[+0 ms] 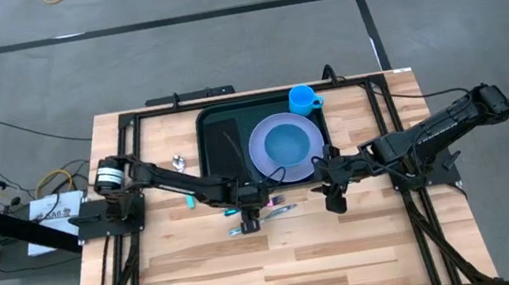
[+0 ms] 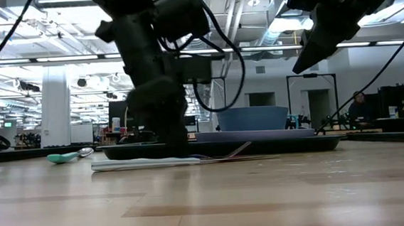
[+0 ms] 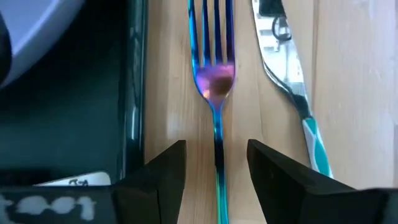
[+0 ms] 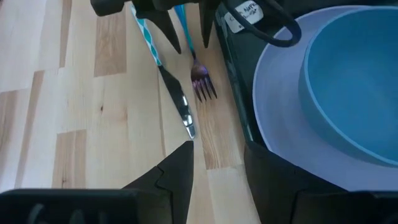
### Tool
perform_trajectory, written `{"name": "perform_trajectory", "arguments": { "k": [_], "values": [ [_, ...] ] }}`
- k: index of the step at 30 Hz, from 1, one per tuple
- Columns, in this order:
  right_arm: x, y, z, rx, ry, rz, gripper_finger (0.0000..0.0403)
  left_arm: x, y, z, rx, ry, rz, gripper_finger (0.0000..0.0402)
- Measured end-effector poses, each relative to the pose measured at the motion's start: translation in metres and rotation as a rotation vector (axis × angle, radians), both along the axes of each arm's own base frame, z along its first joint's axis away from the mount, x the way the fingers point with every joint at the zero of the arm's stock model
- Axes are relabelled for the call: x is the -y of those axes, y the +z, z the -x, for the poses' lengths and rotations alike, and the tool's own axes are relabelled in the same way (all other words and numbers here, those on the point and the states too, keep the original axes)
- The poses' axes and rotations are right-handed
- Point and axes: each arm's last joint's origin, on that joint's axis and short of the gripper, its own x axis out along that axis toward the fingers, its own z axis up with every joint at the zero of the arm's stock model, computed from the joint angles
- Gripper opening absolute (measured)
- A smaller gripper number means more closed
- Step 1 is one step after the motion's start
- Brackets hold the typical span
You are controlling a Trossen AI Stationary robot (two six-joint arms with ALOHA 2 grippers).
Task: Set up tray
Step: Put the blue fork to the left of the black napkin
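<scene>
High view showed, furthest to the left gripper's outer side, a small metal spoon (image 1: pixel 177 161) with a teal handle (image 1: pixel 190 202) lying on the pale wooden table (image 1: pixel 183 274). The left gripper (image 1: pixel 249 222) was low over the table just off the front edge of the large dark green rectangular plastic tray (image 1: pixel 213 133). Its wrist view showed both dark fingers (image 3: pixel 165 171) parted narrowly, one on each side of the handle of an iridescent blue-purple metal fork (image 3: pixel 214 81), not closed on it. The fork lay parallel to the tray's rim, with a silver knife with a teal patterned handle (image 3: pixel 289 81) just beyond it, on the side away from the tray.

Behind both grippers, the tray sat at the table's far middle, carrying a round lavender plate (image 1: pixel 262 161) with a blue bowl (image 1: pixel 287 143) on it. A bright blue cup (image 1: pixel 303 100) stood at the tray's far right corner.

The right gripper (image 1: pixel 333 193) was raised above the table at the tray's front right corner, its fingers (image 4: pixel 177 171) spread apart and holding nothing, pointing towards the fork and knife.
</scene>
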Motion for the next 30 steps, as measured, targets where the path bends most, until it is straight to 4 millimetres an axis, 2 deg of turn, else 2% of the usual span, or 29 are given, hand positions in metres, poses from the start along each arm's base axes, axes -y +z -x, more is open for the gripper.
{"name": "perform_trajectory", "arguments": {
  "k": [10, 30],
  "values": [
    [0.0000, -0.0001, 0.0000, 0.001, 0.000, 0.000, 0.0133, -0.0028, 0.0000, 0.0004, -0.002, 0.017, -0.038, 0.0160],
    [-0.0001, 0.0000, -0.0002, 0.003, 0.000, 0.000, 0.0133, -0.0012, -0.0075, -0.0024, -0.012, 0.010, 0.003, 0.0155]
  ]
}}
